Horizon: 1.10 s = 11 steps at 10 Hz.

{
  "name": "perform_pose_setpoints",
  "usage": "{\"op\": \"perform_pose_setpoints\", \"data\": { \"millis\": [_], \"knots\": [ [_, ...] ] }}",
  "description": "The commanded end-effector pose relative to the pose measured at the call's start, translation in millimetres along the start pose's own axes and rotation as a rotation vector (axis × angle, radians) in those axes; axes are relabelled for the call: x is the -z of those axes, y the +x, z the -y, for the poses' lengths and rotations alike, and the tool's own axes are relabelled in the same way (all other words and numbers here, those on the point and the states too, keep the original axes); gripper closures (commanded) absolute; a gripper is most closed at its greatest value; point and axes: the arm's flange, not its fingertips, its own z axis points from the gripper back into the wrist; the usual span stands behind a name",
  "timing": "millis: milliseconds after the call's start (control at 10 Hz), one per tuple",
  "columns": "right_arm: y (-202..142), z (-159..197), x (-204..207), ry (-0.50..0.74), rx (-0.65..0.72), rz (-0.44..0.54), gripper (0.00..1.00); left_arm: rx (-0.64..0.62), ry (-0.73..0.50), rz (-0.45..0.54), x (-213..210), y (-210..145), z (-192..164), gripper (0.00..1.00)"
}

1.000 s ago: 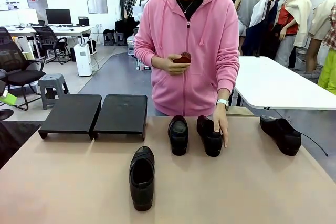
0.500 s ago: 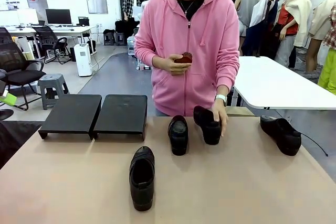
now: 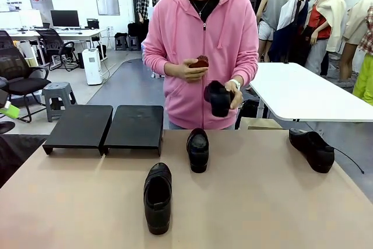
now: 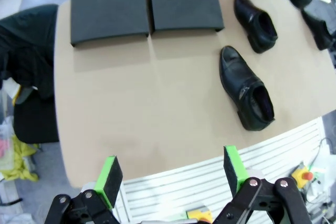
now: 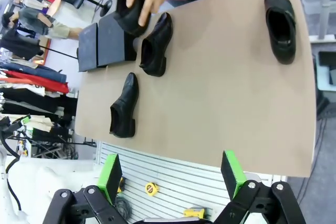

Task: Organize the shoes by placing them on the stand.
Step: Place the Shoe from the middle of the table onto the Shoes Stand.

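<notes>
There are four black shoes. Three lie on the tan table [image 3: 262, 214]: the nearest shoe [image 3: 158, 197] is close to the robot's edge, the middle shoe [image 3: 197, 149] is just beyond it, and the far-right shoe [image 3: 312, 150] is well apart, with a thin black cable [image 3: 349, 160] beside it. The fourth shoe [image 3: 218, 98] is in the air, gripped in the person's hand [image 3: 235, 96] at waist height above the far edge. The other hand [image 3: 189, 72] holds a small reddish thing [image 3: 201, 62]; I cannot tell what it is.

The stand is two flat black platforms, the left platform [image 3: 80, 125] and the right platform [image 3: 136, 125]. They sit side by side at the far left of the table, and the three resting shoes lie to their right.

There are two grippers. The left gripper [image 4: 171, 170] and the right gripper [image 5: 170, 171] both hang above the robot's side of the table, with their jaws spread wide and nothing between them.

Behind the person are a white table [image 3: 309, 94], an office chair [image 3: 20, 77] and a grey stool [image 3: 58, 94].
</notes>
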Motion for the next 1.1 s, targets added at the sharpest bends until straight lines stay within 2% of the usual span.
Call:
{"op": "perform_pose_setpoints", "data": {
  "millis": [0, 200, 300, 400, 500, 600, 700, 900, 1000],
  "knots": [
    [0, -1, -1, 0.012, -0.012, 0.003, 0.00, -0.013, -0.087, -0.218, 34, 57, 58, 0.00],
    [0, -1, -1, 0.012, -0.012, 0.003, 0.00, -0.061, -0.143, -0.416, 107, 102, 150, 0.00],
    [0, -1, -1, 0.012, -0.012, 0.003, 0.00, -0.114, -0.155, -0.475, 137, 112, 195, 0.00],
    [0, -1, -1, 0.012, -0.012, 0.003, 0.00, -0.140, -0.133, -0.566, 168, 114, 235, 0.00],
    [0, -1, -1, 0.012, -0.012, 0.003, 0.00, -0.125, -0.055, -0.605, 198, 107, 266, 0.00],
    [0, -1, -1, 0.012, -0.012, 0.003, 0.00, -0.065, -0.038, -0.635, 198, 110, 267, 0.00],
    [0, -1, -1, 0.012, -0.012, 0.003, 0.00, -0.112, -0.146, -0.564, 195, 87, 255, 0.00],
    [0, -1, -1, 0.012, -0.012, 0.003, 0.00, -0.112, -0.146, -0.564, 195, 87, 255, 0.00],
    [0, -1, -1, 0.012, -0.012, 0.003, 0.00, -0.113, -0.111, -0.602, 214, 97, 273, 0.00]
  ]
}}
